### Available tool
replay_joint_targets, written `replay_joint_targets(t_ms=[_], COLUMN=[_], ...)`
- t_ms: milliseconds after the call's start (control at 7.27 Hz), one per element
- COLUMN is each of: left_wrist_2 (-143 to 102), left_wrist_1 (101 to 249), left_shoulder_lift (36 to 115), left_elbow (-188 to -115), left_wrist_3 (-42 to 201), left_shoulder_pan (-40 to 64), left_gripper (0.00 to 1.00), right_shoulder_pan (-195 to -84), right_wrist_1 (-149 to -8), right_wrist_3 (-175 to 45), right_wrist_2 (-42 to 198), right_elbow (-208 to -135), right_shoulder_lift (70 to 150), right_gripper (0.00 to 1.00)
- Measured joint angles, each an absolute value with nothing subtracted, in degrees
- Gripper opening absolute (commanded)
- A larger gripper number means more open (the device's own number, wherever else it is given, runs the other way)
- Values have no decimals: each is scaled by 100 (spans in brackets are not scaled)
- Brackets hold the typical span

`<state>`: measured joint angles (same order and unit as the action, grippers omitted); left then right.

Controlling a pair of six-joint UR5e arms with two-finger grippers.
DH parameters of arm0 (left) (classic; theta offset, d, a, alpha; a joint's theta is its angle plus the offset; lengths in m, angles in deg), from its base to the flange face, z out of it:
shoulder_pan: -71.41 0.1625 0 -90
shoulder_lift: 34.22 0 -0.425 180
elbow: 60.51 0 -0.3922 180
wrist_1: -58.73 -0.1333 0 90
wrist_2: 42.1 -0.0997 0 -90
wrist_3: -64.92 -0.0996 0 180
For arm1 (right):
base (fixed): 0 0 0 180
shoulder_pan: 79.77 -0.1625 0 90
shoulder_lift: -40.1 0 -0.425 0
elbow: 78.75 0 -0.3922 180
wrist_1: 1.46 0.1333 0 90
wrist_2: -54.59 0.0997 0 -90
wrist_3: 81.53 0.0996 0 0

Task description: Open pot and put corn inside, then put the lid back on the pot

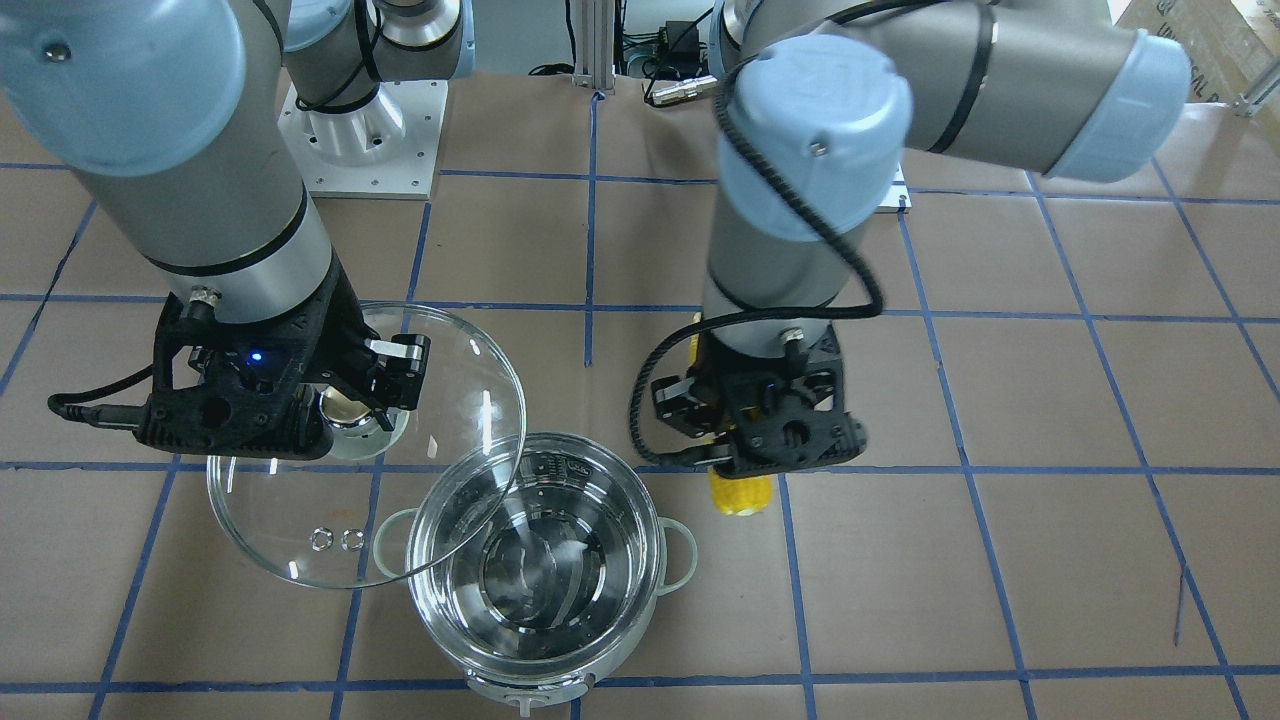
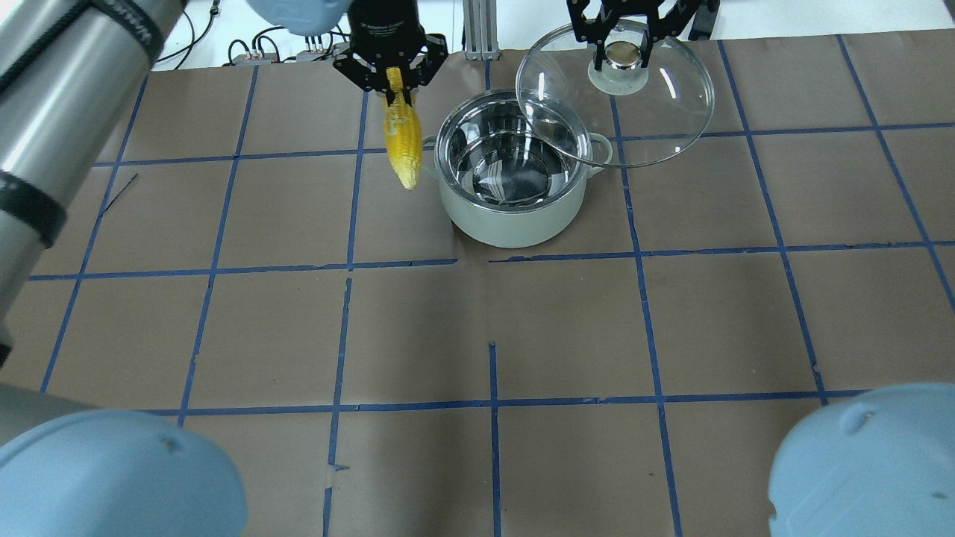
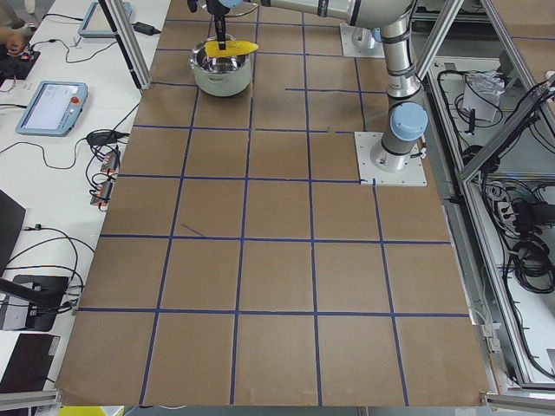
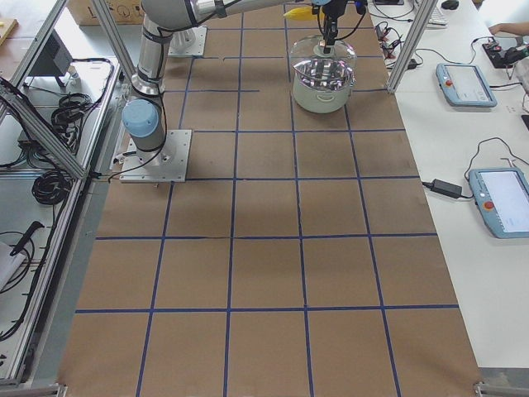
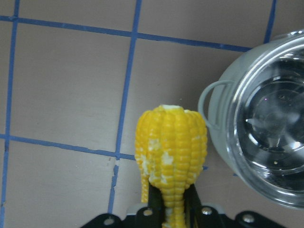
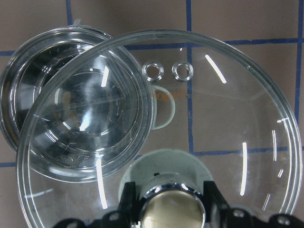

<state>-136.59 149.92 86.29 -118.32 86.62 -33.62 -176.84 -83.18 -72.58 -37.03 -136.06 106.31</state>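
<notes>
Corn (image 5: 171,142) sits clamped in left jaws, sticking out lengthwise, held up off the bench (image 2: 522,335), just beside the pot (image 2: 515,220) by one loop handle. Right jaws are clamped on the knob (image 6: 172,209) of the lid (image 6: 228,118). Lid is lifted, its edge overlapping the pot rim. Pot is open and stands on the bench between both jaws.

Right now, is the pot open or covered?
Open: the right tool holds the lid beside the pot, overlapping only part of its rim.
</notes>
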Motion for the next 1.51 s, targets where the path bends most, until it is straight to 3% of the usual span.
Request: replay_joint_targets(t_ms=[550,688,825,1512], left_wrist_2=[-13623,-13605,-13592,-13628], left_wrist_1=[15023,15011,15007,15038], left_shoulder_lift=[9876,10029,10097,10103], left_elbow=[-10550,-10433,-10399,-10466], left_wrist_3=[8980,9010,9024,8958], left_shoulder_pan=[-3838,-3881,-3903,-3876], left_gripper=[16,80,100,100], right_shoulder_pan=[-17316,-17267,-17251,-17195], right_wrist_1=[-8121,-8047,-7981,-7770], right_wrist_3=[-7339,-7390,-7447,-7486], right_wrist_2=[-3565,-3537,-3526,-3506], right_elbow=[-13472,-13441,-13431,-13410], right_shoulder_lift=[10736,10762,10773,10778], right_gripper=[9,9,9,9])
